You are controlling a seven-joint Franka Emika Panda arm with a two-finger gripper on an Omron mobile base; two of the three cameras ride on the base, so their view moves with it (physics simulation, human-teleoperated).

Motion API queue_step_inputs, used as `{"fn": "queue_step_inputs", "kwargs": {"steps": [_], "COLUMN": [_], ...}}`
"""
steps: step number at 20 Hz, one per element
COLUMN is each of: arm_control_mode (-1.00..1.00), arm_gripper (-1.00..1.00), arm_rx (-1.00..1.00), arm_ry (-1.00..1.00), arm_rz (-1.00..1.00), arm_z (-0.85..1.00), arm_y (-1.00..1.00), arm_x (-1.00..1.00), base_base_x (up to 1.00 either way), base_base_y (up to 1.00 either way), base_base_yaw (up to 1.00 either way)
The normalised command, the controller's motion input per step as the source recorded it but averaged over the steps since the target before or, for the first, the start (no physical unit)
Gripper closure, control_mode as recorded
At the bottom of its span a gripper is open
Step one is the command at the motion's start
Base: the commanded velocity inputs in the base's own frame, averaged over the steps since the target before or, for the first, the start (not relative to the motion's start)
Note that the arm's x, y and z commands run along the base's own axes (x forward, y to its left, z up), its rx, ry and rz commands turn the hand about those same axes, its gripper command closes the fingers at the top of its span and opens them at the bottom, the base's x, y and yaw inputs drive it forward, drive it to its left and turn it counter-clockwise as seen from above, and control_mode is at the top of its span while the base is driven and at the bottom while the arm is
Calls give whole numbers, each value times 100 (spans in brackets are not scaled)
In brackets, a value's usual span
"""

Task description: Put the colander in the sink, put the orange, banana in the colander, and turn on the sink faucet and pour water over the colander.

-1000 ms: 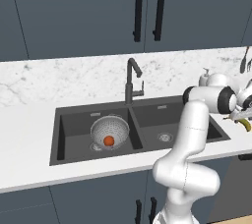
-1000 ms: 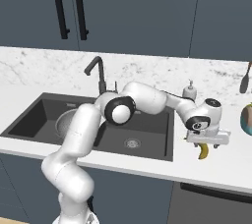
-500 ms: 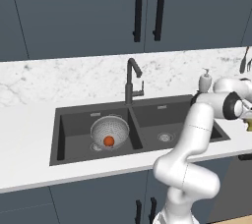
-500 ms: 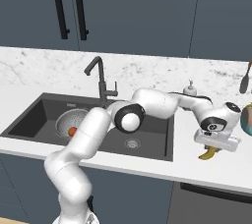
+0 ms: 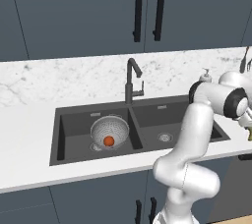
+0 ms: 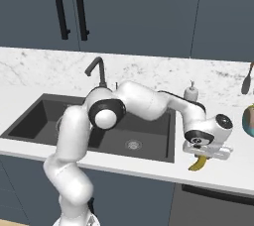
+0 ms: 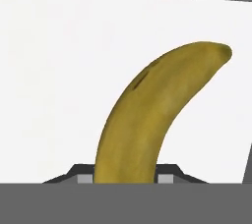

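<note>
The silver colander (image 5: 109, 128) stands in the left basin of the dark sink (image 5: 182, 120), and the orange (image 5: 109, 141) lies inside it. The dark faucet (image 5: 130, 78) rises behind the divider. On the white counter to the right of the sink, near its front edge, my gripper (image 6: 201, 156) points down and is shut on the yellow banana (image 6: 199, 164). In the hand view the banana (image 7: 152, 115) curves up from between my fingers (image 7: 170, 174) over the white counter. I cannot tell whether it still rests on the counter.
A white soap dispenser (image 6: 191, 92) stands behind my hand near the sink's right corner. A dark utensil (image 6: 246, 81) and a bowl (image 6: 248, 121) sit at the far right. My own arm stretches across the right basin. The counter's front edge (image 6: 213, 183) is just below the banana.
My jaws, wide open a second ago, have shut on the banana. The hand has shifted slightly over the counter. The colander and orange have not moved.
</note>
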Motion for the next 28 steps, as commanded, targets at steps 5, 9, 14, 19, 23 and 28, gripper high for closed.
{"fn": "queue_step_inputs", "kwargs": {"steps": [5,9,14,19,23,28], "arm_control_mode": [-100,-100,-100,-100,-100,-100], "arm_gripper": [100,100,100,100,100,100], "arm_rx": [-25,-15,-11,-11,-9,-3], "arm_ry": [0,0,0,0,7,10], "arm_rz": [17,15,13,11,14,22], "arm_z": [97,97,67,61,80,81], "arm_y": [100,100,100,99,84,67], "arm_x": [0,0,0,0,0,0], "base_base_x": [0,0,0,0,0,0], "base_base_y": [0,0,0,0,0,0], "base_base_yaw": [0,0,0,0,0,0]}}
